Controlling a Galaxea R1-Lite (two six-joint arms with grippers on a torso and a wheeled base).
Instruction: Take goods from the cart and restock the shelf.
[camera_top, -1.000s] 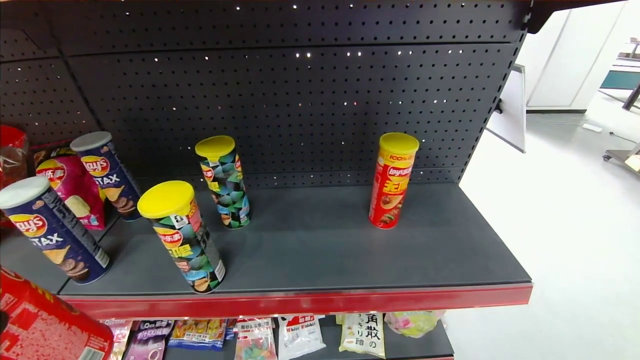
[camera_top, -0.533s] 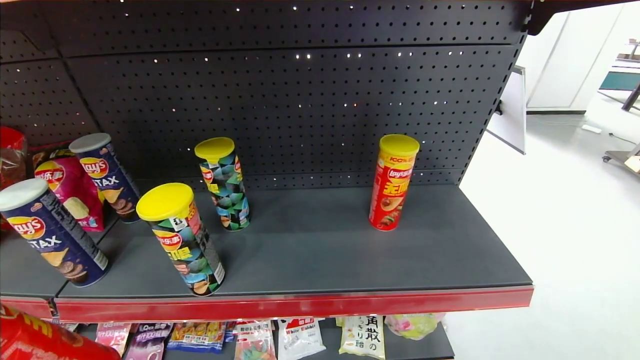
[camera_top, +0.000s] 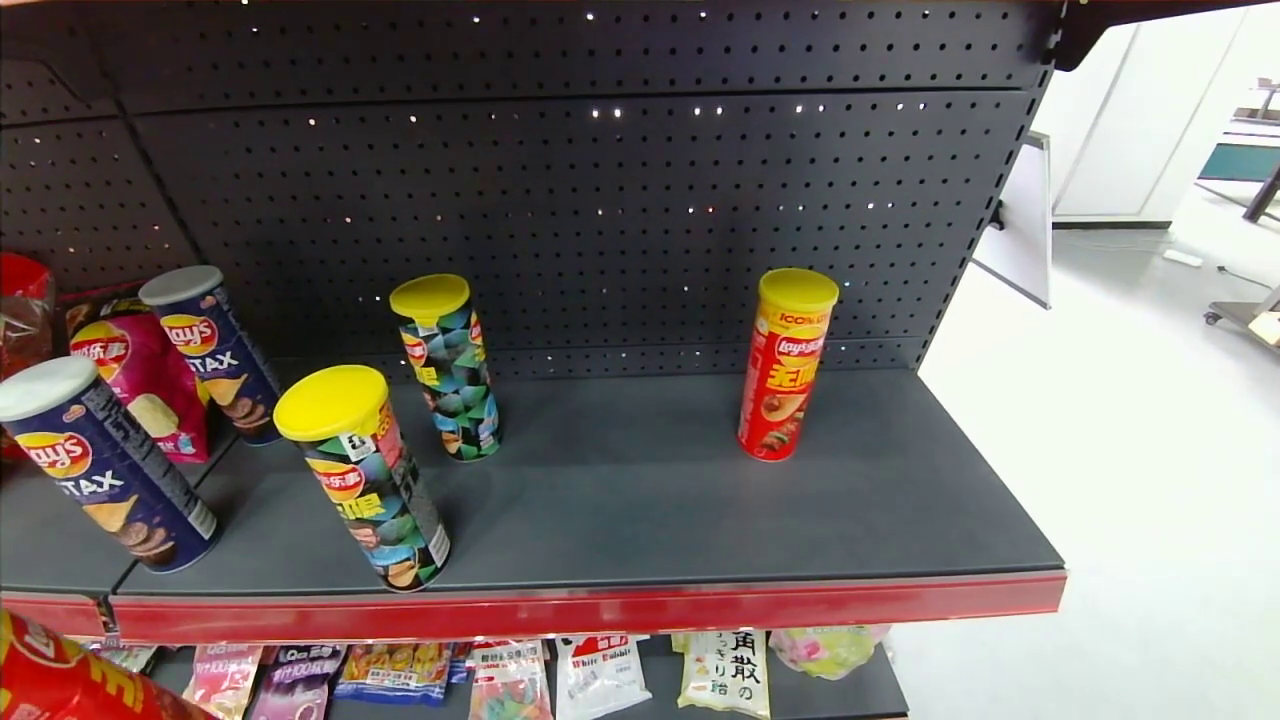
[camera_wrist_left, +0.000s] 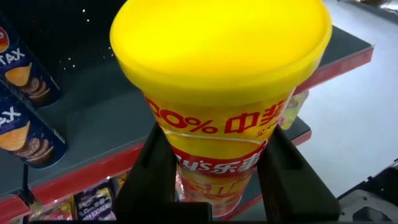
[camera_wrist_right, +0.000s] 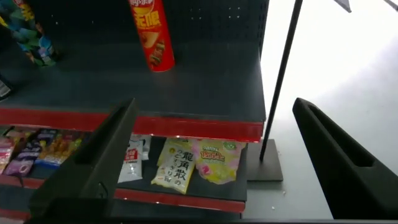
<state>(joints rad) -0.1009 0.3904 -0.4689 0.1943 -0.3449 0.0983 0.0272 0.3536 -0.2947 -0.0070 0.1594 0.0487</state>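
Observation:
In the left wrist view my left gripper (camera_wrist_left: 217, 183) is shut on a red chip can with a yellow lid (camera_wrist_left: 221, 74), held upright in front of the dark shelf (camera_wrist_left: 93, 118). That held can shows at the head view's lower left corner (camera_top: 50, 685), below the shelf's red front edge (camera_top: 600, 608). A matching red can (camera_top: 785, 365) stands at the back right of the shelf (camera_top: 700, 500); it also appears in the right wrist view (camera_wrist_right: 151, 34). My right gripper (camera_wrist_right: 217, 168) is open and holds nothing, out in front of the shelf's right end (camera_wrist_right: 205, 87).
Two yellow-lidded patterned cans (camera_top: 450, 370) (camera_top: 365, 480) and two blue cans (camera_top: 100, 465) (camera_top: 215, 350) stand on the left half, beside a pink chip bag (camera_top: 140, 385). Bare shelf lies between the patterned cans and the red can. Snack bags (camera_top: 600, 670) fill the lower shelf.
The held red can has sunk toward the head view's lower left corner, so less of it shows. The head camera shifted slightly; the goods on the shelf stayed put.

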